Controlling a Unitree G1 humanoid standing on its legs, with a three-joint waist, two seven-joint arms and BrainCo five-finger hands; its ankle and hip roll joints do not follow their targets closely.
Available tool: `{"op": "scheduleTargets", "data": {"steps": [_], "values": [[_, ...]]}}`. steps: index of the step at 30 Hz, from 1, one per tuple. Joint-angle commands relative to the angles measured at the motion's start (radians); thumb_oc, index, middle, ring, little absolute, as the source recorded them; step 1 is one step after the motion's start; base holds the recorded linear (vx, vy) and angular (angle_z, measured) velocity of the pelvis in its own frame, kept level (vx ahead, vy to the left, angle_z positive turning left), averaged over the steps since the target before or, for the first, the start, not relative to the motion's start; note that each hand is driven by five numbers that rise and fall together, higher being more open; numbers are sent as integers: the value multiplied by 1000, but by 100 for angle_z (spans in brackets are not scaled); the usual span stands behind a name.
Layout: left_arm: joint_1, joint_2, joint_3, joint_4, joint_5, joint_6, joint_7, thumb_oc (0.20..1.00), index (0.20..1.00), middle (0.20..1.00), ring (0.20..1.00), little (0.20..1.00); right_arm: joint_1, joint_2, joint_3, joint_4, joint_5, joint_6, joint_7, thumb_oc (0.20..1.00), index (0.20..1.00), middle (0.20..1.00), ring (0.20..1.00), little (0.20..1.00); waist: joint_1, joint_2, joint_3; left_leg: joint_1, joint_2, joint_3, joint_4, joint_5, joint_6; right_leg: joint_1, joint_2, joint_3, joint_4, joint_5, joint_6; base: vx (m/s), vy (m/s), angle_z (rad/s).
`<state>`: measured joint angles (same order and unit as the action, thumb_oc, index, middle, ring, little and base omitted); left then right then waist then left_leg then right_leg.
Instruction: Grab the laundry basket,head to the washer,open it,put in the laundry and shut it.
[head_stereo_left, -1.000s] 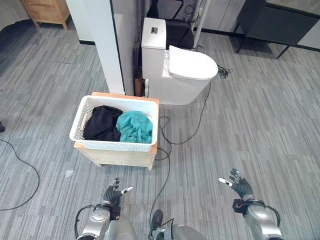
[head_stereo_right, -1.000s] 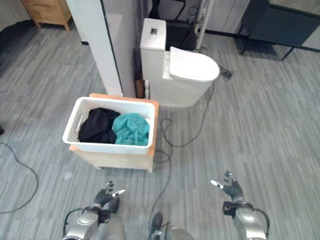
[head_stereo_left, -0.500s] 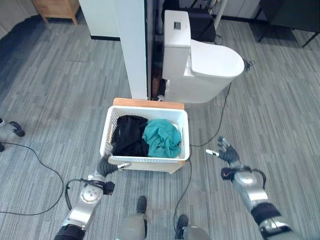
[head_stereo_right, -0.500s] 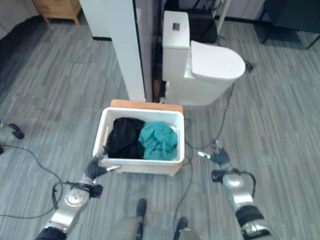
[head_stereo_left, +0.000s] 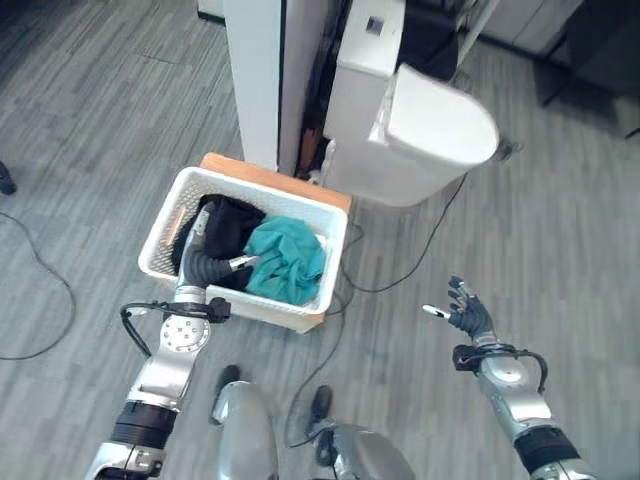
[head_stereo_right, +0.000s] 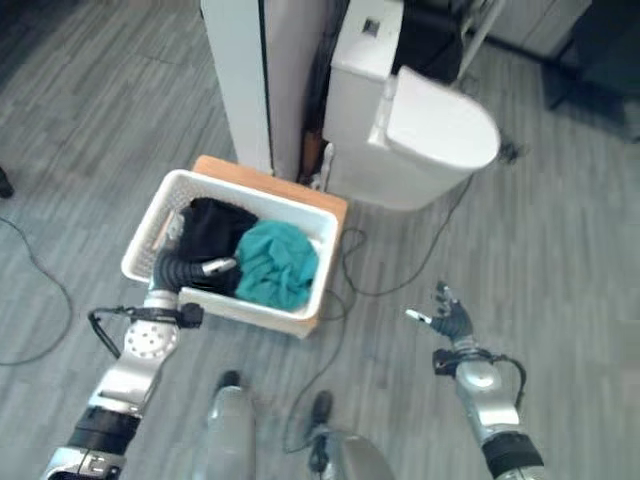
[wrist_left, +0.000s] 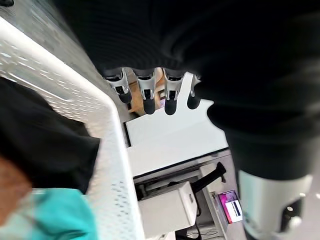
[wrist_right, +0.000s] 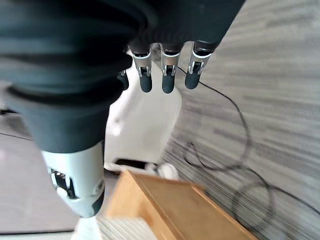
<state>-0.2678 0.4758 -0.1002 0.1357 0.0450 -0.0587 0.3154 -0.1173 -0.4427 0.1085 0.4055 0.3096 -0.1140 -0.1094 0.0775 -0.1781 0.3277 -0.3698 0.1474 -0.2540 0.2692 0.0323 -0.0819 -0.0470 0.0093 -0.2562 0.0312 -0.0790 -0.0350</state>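
now the white laundry basket (head_stereo_left: 300, 214) sits on a low wooden stand (head_stereo_left: 275, 176) on the grey plank floor (head_stereo_left: 90, 110), just in front of a white pillar (head_stereo_left: 255, 75) and beside a white toilet-shaped unit (head_stereo_left: 425, 130) with its lid down. inside the basket lie 2 pieces of laundry: a black garment (head_stereo_left: 232, 218) on the robot's left side and a teal garment (head_stereo_left: 287, 260) on the right side, touching each other.

the left hand (head_stereo_left: 212, 268) reaches over the near rim of the basket, its dark cover above the black garment, with the thumb tip by the edge of the teal garment. in the left wrist view its fingers (wrist_left: 146, 95) hang straight and relaxed past the basket's white perforated wall (wrist_left: 107, 145), curled round nothing.

the right hand (head_stereo_left: 466, 315) hovers over bare floor, well apart from the basket on its right side, fingers (wrist_right: 165, 75) spread and loose, holding nothing. a thin black cord (head_stereo_left: 400, 270) trails across the floor between the basket and that hand.
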Motion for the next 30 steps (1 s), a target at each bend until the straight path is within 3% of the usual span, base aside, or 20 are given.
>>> {"op": "scheduleTargets", "data": {"steps": [1, 5, 13, 19, 22, 25, 26, 30], "values": [[-107, 43, 30, 37, 94, 26, 106, 1000, 1000, 1000, 1000, 1000, 24, -57, -44, -69, 13, -35, -14, 1000, 1000, 1000, 1000, 1000, -12, 53, -65, 73, 32, 101, -181, 10, 2, 13, -84, 69, 120, -110, 101, 182, 132, -4], [-208, 89, 34, 112, 137, 63, 138, 1000, 1000, 1000, 1000, 1000, 5, -49, -48, -85, -4, -21, -12, 1000, 1000, 1000, 1000, 1000, -21, 56, -55, 60, -15, 149, -140, -13, 11, -18, -140, 99, 128, -79, 131, 115, 240, -29], [-359, 140, 54, 188, 116, 101, 194, 1000, 1000, 1000, 1000, 1000, -100, -52, 10, -67, -29, 3, -11, 1000, 1000, 1000, 1000, 1000, -13, 44, -43, 41, -27, 229, -147, -36, 36, -66, -201, 138, 37, 22, 175, -25, 130, -38], [-277, 150, 117, 136, 128, 117, 189, 1000, 1000, 1000, 1000, 1000, -83, -37, 13, -64, -52, 23, 11, 1000, 1000, 1000, 1000, 1000, -3, 33, -69, 71, -32, 273, -141, -73, 55, -53, -229, 129, -6, 77, 199, 28, 59, -17], [-147, 160, 205, 65, 160, 134, 183, 1000, 1000, 1000, 1000, 1000, -62, -25, 4, -57, -66, 43, 36, 1000, 1000, 1000, 1000, 1000, 19, 29, -86, 116, -18, 307, -167, -71, 55, -43, -240, 93, -6, 121, 212, 32, 4, -36], [-121, 164, 219, 57, 176, 140, 174, 1000, 1000, 1000, 1000, 1000, -51, -24, 0, -63, -64, 46, 43, 1000, 1000, 1000, 1000, 1000, 18, 30, -89, 128, -19, 309, -182, -64, 53, -34, -240, 86, -10, 120, 214, 21, -23, -13], [-97, 187, 245, 80, 230, 171, 164, 1000, 1000, 1000, 1000, 1000, -21, -23, -24, -74, -52, 48, 56, 1000, 1000, 1000, 1000, 1000, 17, 36, -101, 136, -23, 300, -209, -52, 47, -20, -237, 76, -26, 87, 206, 12, -46, 3], [-90, 223, 253, 137, 274, 213, 130, 1000, 1000, 1000, 1000, 1000, 9, -25, -28, -96, -50, 61, 77, 1000, 1000, 1000, 1000, 1000, 2, 46, -120, 145, -12, 278, -264, -12, 28, -13, -219, 64, -29, 49, 189, 4, -89, 15]]}}
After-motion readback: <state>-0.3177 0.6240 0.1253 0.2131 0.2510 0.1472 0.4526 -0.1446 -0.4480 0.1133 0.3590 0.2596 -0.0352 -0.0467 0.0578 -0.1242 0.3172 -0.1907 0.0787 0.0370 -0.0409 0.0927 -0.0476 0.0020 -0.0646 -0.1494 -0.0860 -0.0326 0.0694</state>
